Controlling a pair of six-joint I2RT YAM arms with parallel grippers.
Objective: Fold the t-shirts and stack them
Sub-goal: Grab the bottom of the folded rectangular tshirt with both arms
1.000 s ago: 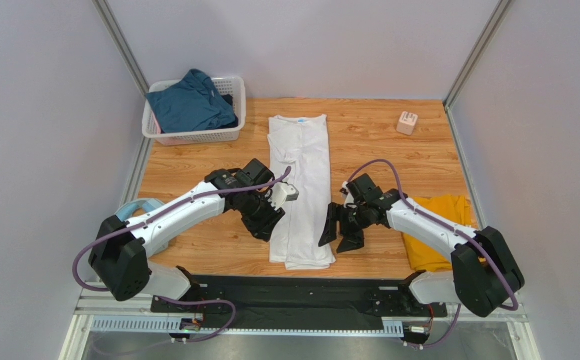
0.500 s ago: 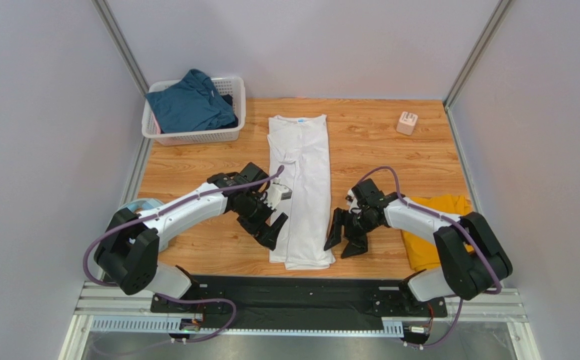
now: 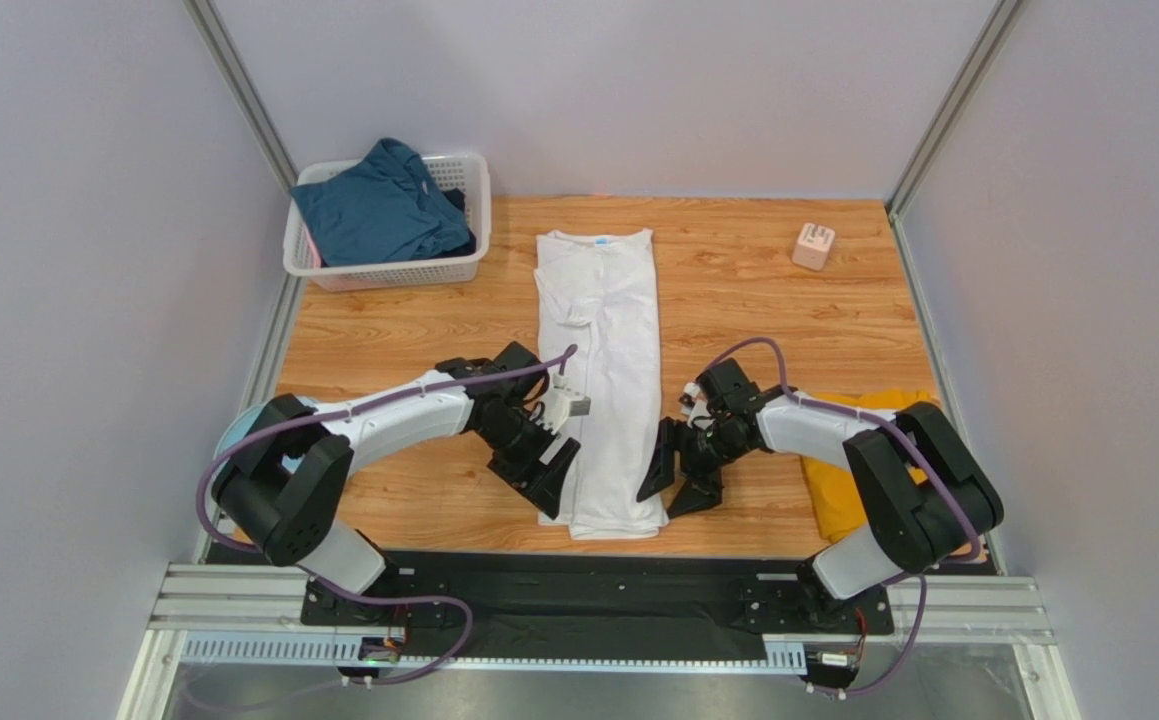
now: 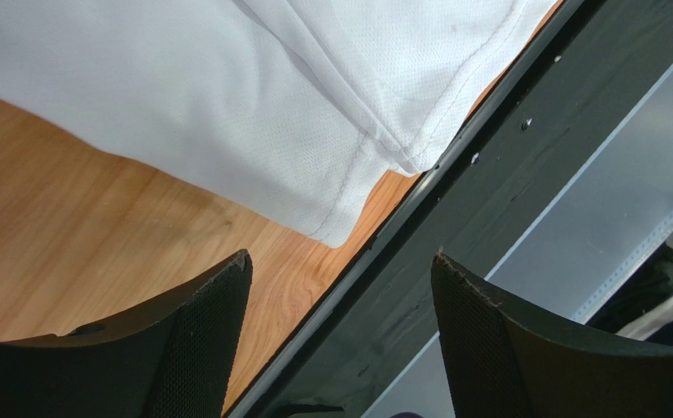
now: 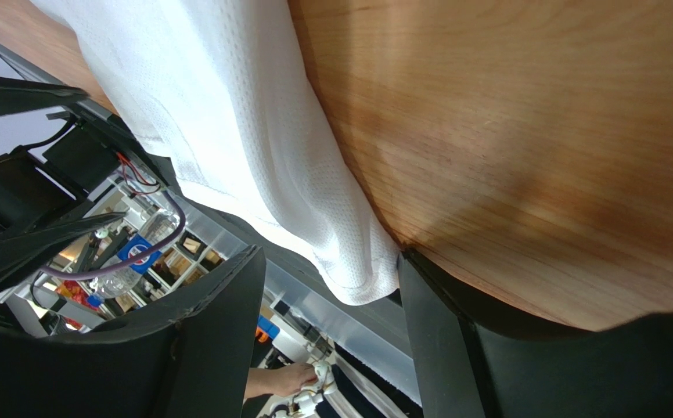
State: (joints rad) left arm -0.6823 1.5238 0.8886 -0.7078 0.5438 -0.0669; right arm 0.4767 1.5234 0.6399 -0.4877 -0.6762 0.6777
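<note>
While the right arm (image 3: pixel 841 435) covers part of the yellow t-shirt (image 3: pixel 841 513), I see the teal t-shirt (image 3: pixel 375 210) filling the far-left corner basket (image 3: pixel 390 275); left gripper (image 4: pixel 340 270) and right gripper (image 5: pixel 331 257) gape empty.

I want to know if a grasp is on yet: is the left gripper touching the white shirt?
Apart. The left wrist view shows bare table between the open left gripper and the nearest corner of the white shirt.

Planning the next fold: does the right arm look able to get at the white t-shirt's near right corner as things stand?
Probably yes: the right end effector is open beside that corner of the white t-shirt, which lies uncovered on the table, with nothing between them.
</note>
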